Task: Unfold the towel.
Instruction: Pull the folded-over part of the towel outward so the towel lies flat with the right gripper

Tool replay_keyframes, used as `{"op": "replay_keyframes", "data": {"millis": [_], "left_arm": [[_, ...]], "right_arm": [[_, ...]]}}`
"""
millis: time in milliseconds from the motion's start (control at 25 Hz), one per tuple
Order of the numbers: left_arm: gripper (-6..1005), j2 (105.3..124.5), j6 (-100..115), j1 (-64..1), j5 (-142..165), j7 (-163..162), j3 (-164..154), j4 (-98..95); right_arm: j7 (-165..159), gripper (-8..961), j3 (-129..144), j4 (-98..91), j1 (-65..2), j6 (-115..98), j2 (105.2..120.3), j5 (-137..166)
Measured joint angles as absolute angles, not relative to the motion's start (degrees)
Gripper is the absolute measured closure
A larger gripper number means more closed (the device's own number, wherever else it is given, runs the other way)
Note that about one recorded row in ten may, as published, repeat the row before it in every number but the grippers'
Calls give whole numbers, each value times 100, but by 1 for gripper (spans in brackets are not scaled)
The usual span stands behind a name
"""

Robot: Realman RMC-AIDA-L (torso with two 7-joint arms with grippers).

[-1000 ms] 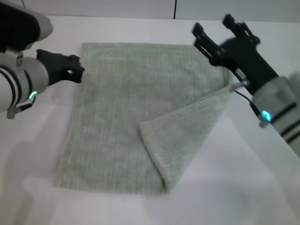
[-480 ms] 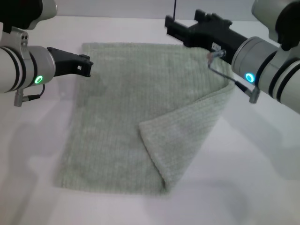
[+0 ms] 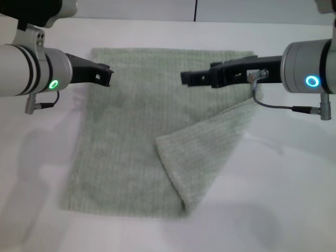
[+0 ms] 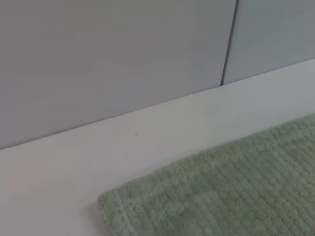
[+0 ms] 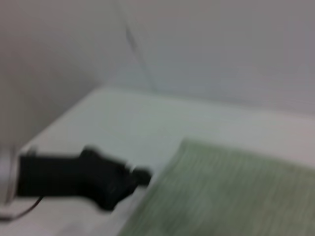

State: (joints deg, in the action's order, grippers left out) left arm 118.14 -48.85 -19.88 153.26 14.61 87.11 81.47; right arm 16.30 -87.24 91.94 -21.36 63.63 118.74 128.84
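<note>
Above the towel (image 3: 131,126), both arms have swung level; the right claw (image 3: 185,78) and left claw (image 3: 107,73) hold nothing, the right open, the left's finger state indiscernible, and the folded corner remains.

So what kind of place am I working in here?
Probably a lab or test bench rather than a home: a bare white table, plain grey wall panels behind it, and nothing laid out but the green towel, with the left gripper and right gripper over it.

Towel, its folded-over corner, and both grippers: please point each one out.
towel (image 3: 131,121), head view, flat middle.
folded-over corner (image 3: 202,152), head view, middle of the flap.
left gripper (image 3: 104,75), head view, fingertips.
right gripper (image 3: 190,79), head view, fingertips.
</note>
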Motion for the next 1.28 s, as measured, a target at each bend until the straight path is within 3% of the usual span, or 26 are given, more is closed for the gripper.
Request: {"op": "replay_keyframes", "data": {"millis": [400, 1280], "left_arm": [[1001, 11823, -4958, -2292, 15328, 1451, 8732, 7789], [1001, 11820, -5222, -2854, 15364, 1456, 8813, 6936]], "right_arm": [[1323, 137, -8731, 8951, -2940, 7763, 11885, 13545], [1102, 137, -7735, 7752, -3712, 6758, 11904, 13811]]}}
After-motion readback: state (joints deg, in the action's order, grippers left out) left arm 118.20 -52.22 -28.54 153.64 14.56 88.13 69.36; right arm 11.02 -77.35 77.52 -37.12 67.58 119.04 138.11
